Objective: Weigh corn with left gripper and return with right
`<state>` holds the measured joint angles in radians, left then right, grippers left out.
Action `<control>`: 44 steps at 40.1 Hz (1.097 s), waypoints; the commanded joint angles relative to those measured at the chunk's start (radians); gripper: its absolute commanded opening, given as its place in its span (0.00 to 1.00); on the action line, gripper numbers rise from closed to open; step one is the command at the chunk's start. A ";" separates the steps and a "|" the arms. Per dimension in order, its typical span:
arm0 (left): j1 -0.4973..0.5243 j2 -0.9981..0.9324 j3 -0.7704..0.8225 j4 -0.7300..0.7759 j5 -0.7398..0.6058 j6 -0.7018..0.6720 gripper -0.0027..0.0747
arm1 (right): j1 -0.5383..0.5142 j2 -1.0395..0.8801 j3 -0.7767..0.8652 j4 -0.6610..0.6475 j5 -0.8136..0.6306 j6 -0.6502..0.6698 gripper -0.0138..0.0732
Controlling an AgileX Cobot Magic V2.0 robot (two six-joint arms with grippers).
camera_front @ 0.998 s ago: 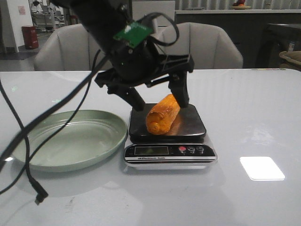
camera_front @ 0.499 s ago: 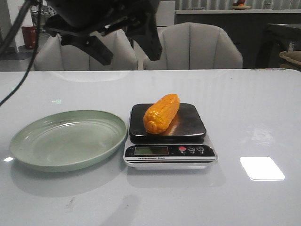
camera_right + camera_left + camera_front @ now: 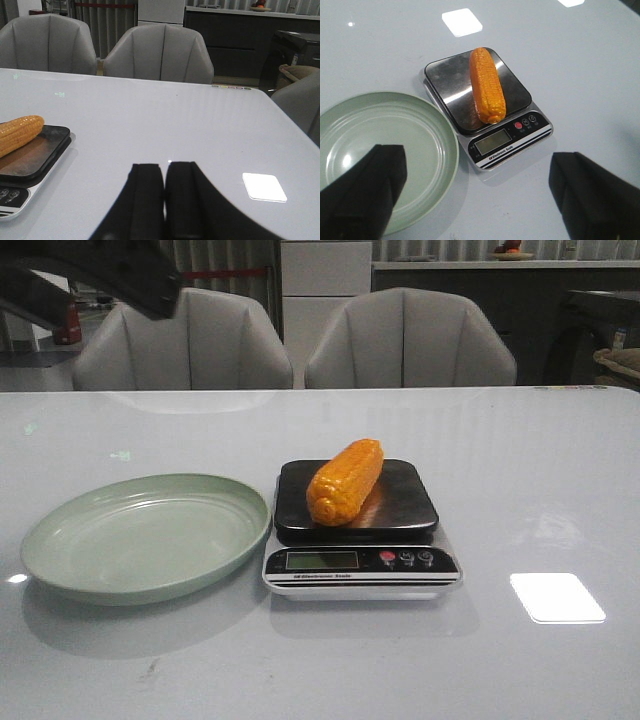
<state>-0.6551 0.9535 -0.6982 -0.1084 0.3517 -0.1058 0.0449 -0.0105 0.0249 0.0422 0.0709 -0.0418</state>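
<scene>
The corn [image 3: 345,481], an orange-yellow cob, lies slantwise on the dark platform of the scale [image 3: 405,502], with nothing touching it. In the left wrist view the corn [image 3: 486,84] and scale [image 3: 445,82] sit well below and ahead of my left gripper [image 3: 477,192], which is open and empty, its fingers [image 3: 365,190] wide apart. Only a dark part of the left arm [image 3: 110,270] shows in the front view's top left corner. My right gripper [image 3: 165,192] is partly open and empty, well above the table to the right of the scale [image 3: 40,150] and corn [image 3: 17,134].
A wide green plate [image 3: 60,540] lies on the white table just left of the scale, also seen in the left wrist view [image 3: 440,135]. Two grey chairs [image 3: 410,340] stand behind the table's far edge. The scale's display and buttons [image 3: 405,558] face the front.
My left arm has risen from around the corn and swung up and to the left, nearly out of the front view. The corn stays on the scale.
</scene>
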 commanded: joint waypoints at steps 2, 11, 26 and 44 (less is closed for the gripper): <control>-0.003 -0.167 0.053 0.020 -0.061 -0.004 0.86 | -0.006 -0.020 0.006 -0.013 -0.077 -0.001 0.36; -0.003 -0.522 0.177 0.042 0.003 0.030 0.86 | -0.006 -0.019 0.006 -0.013 -0.077 -0.001 0.36; -0.003 -0.853 0.272 0.045 0.082 0.151 0.45 | -0.006 -0.019 0.006 -0.013 -0.077 -0.001 0.36; -0.003 -0.876 0.287 0.049 0.081 0.151 0.21 | -0.006 -0.019 0.006 -0.013 -0.143 -0.001 0.36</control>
<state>-0.6551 0.0626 -0.3869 -0.0561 0.5055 0.0445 0.0449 -0.0105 0.0249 0.0422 0.0636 -0.0401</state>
